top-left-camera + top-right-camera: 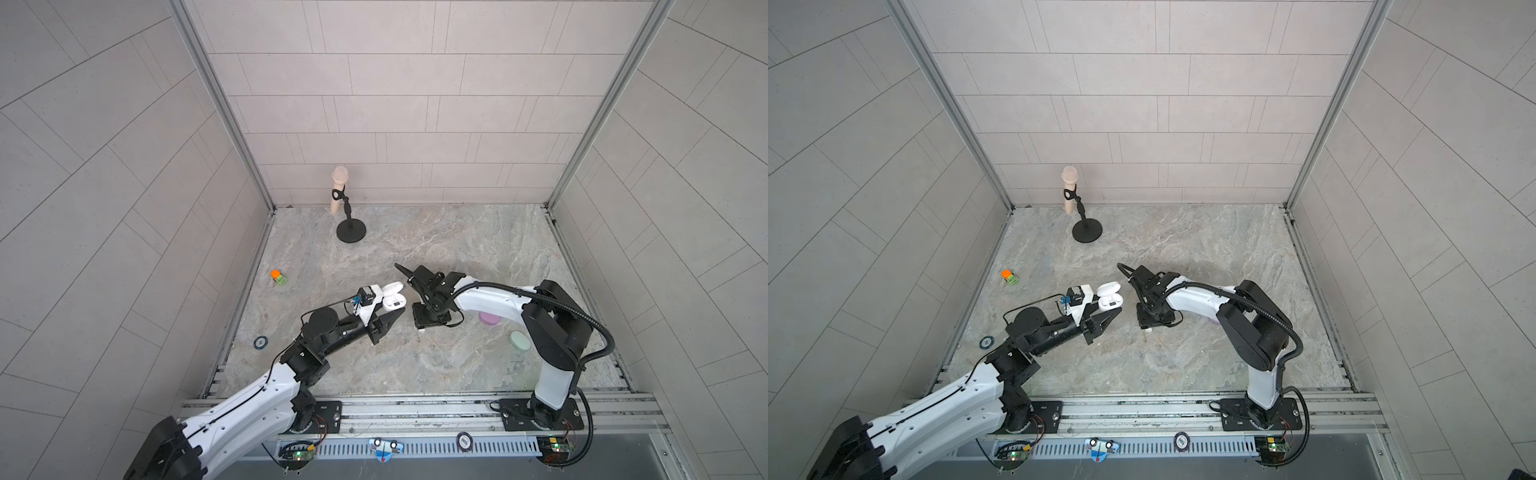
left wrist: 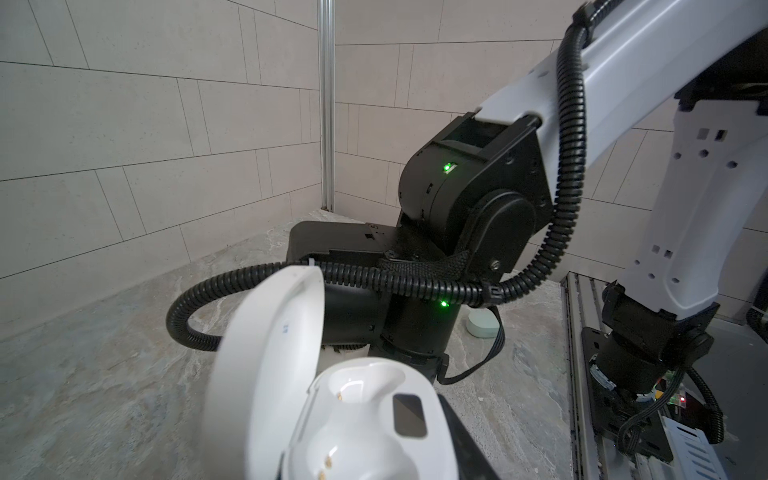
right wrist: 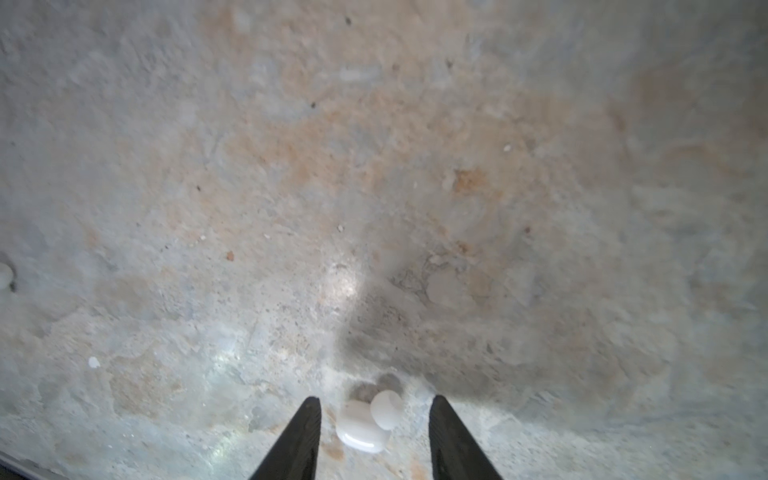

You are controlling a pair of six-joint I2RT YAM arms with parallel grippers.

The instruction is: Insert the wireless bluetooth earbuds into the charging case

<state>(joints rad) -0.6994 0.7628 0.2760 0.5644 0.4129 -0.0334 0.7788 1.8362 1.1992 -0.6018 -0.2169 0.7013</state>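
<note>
Item: charging case, white, lid swung open, both sockets bare. It is clamped in my left gripper, fingers closed on its body, and held off the counter near the middle. The open face is turned toward my other arm, I judge so a bud can be fed straight in. Item: earbud, white, lying on the counter just right of the middle, under my right gripper, which points straight down. Its fingers are parted, one to each side, with a gap on both and no contact yet. I take this for the pickup step, the straddle set so closing pinches across the bud's narrow width. Item: white speck at the edge of the right wrist view, perhaps the partner bud, too small to say. Items: lilac case and mint case, toward the right edge, beneath my right arm. Sundries, well apart from the work: microphone on its stand by the back edge, toy block and disc by the left edge. Nothing is seated in the case yet.
</note>
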